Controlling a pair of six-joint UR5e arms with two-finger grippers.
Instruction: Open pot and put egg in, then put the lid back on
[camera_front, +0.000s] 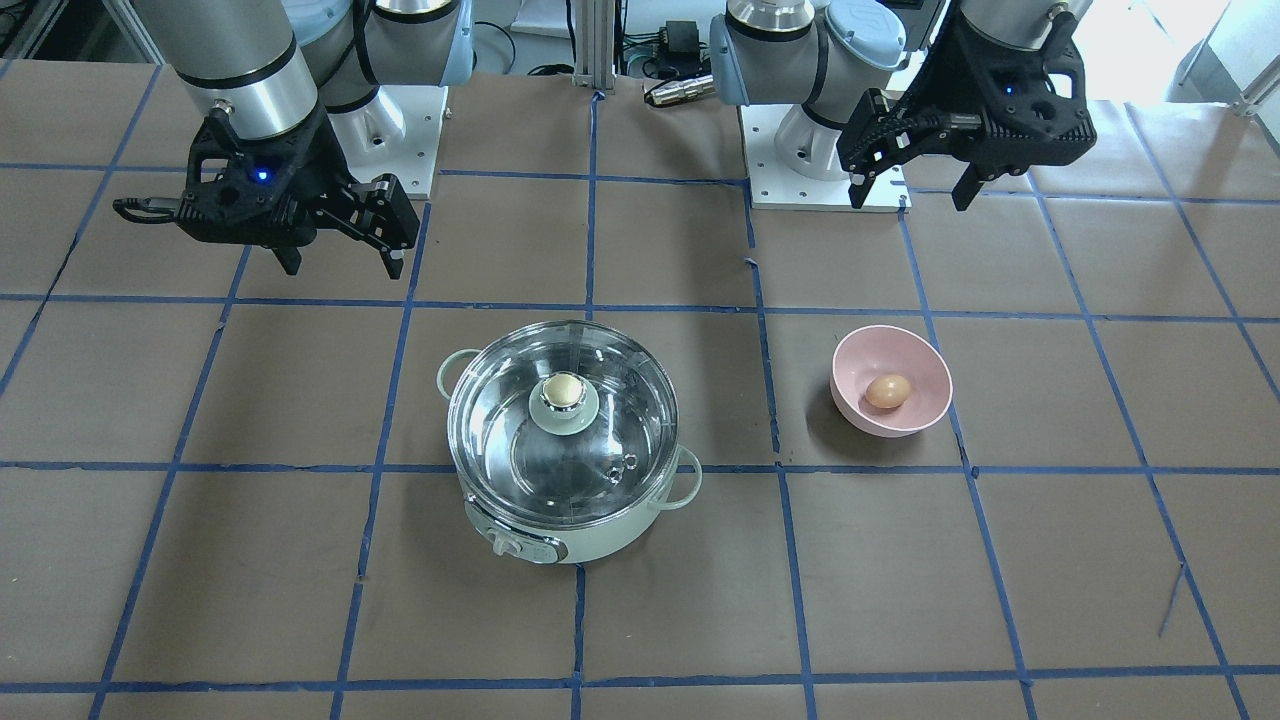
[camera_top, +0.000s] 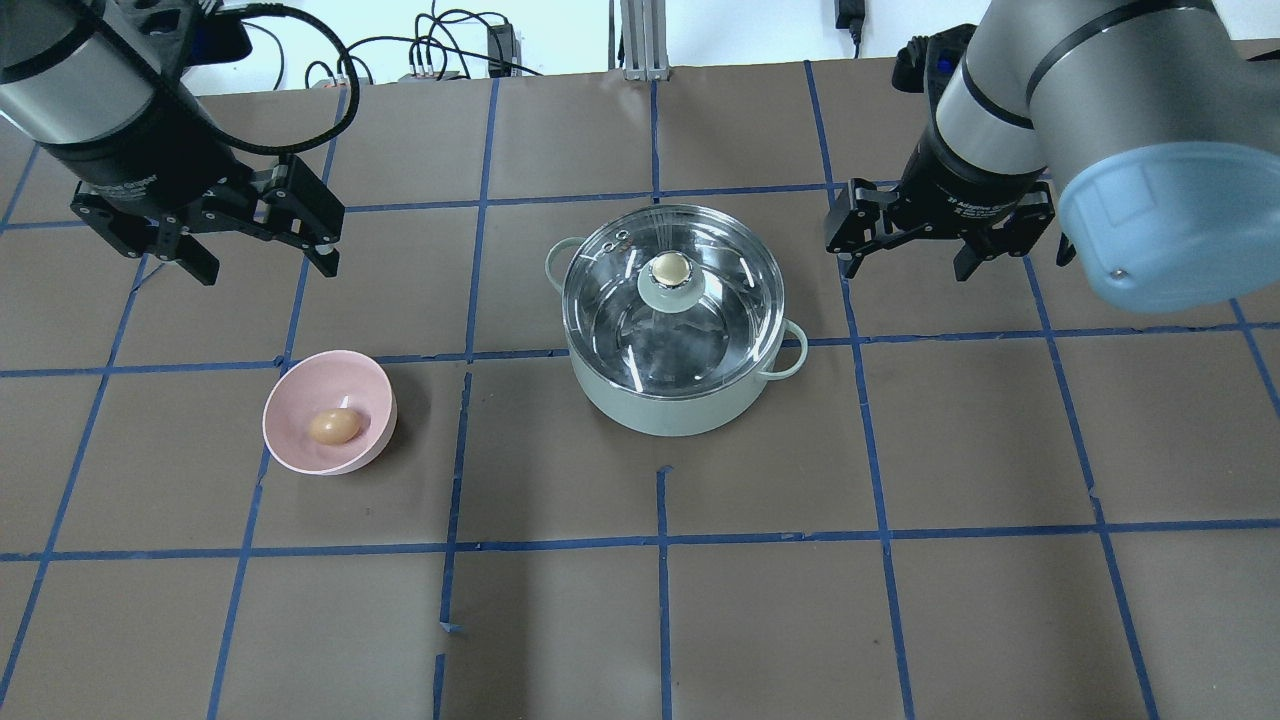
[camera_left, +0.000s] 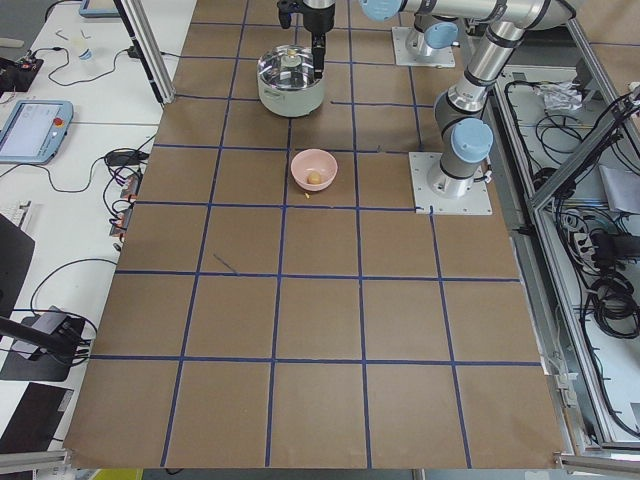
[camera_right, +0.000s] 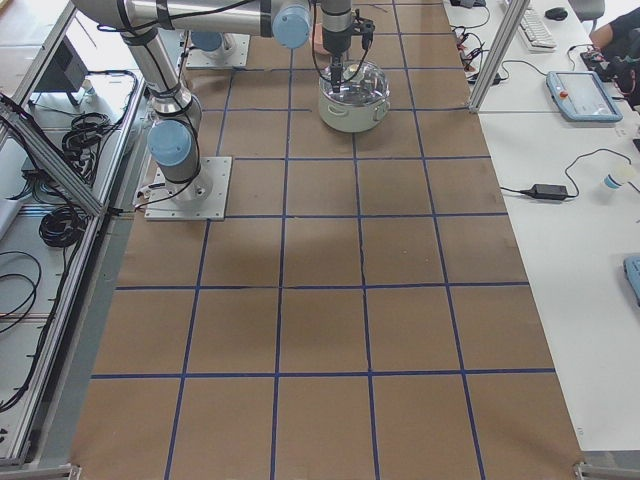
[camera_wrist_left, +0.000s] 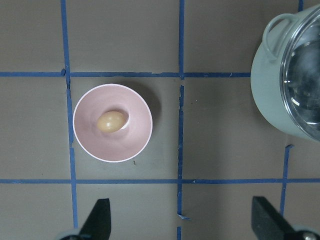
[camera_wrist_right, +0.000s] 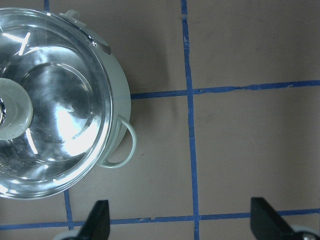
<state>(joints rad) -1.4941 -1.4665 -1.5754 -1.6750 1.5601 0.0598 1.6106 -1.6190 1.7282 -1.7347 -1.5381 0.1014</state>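
Note:
The mint-green pot (camera_top: 660, 410) stands mid-table with the glass lid (camera_top: 700, 330) on it, its beige knob (camera_top: 671, 268) on top. The tan egg (camera_top: 334, 427) lies in a pink bowl (camera_top: 300, 385) on the pot's left in the overhead view. My left gripper (camera_top: 268, 268) hangs open and empty above the table behind the bowl; its wrist view shows the egg (camera_wrist_left: 111, 121) and the pot's side (camera_wrist_left: 265, 95). My right gripper (camera_top: 907, 270) hangs open and empty to the right of the pot; its wrist view shows the lid (camera_wrist_right: 55, 100).
The table (camera_top: 900, 600) is brown paper with a blue tape grid. The arm bases (camera_front: 800, 170) stand at the robot's edge. In the front view the bowl (camera_front: 860, 360) sits to the right of the pot (camera_front: 590, 530).

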